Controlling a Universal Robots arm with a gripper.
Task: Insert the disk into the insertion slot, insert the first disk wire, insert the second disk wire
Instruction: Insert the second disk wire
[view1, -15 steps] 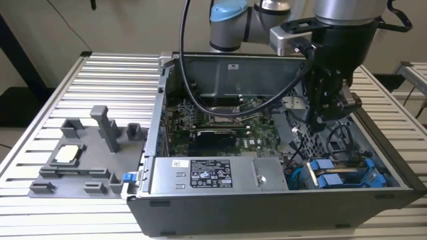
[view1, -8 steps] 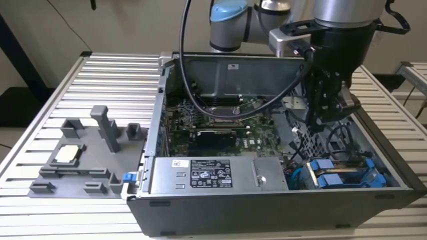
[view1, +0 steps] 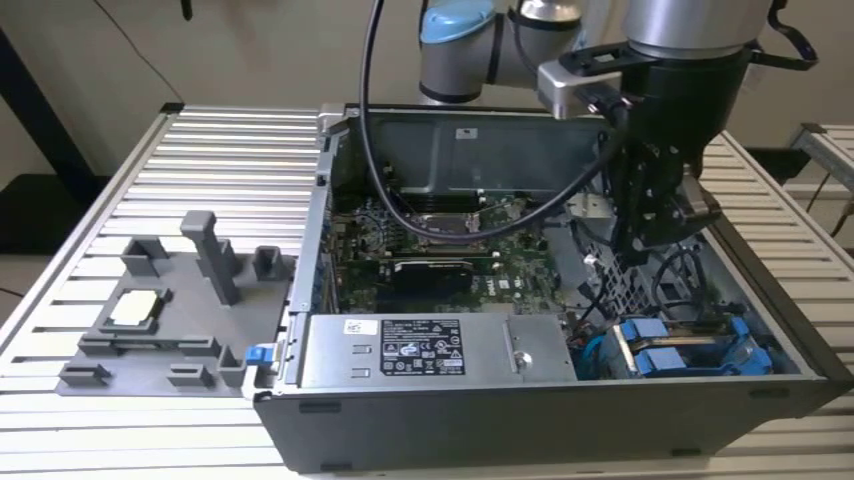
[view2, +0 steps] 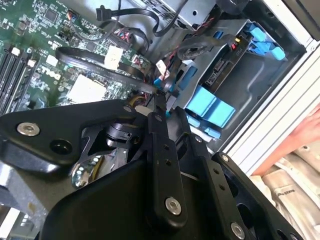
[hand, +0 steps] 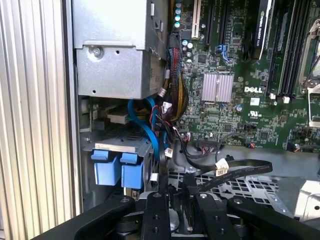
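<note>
Hand (view1: 645, 243) hangs low over the near-right drive cage (view1: 603, 272), where blue carriers (view1: 661, 360) sit slotted, placed to reach loose wires (hand: 235, 168) alongside; its grip cannot be told.

Even, soft light, dimmer inside the computer case (view1: 534, 420).

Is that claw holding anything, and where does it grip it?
Yes, it seems: the gripper pinches a flat black wire at its connector end.
</note>
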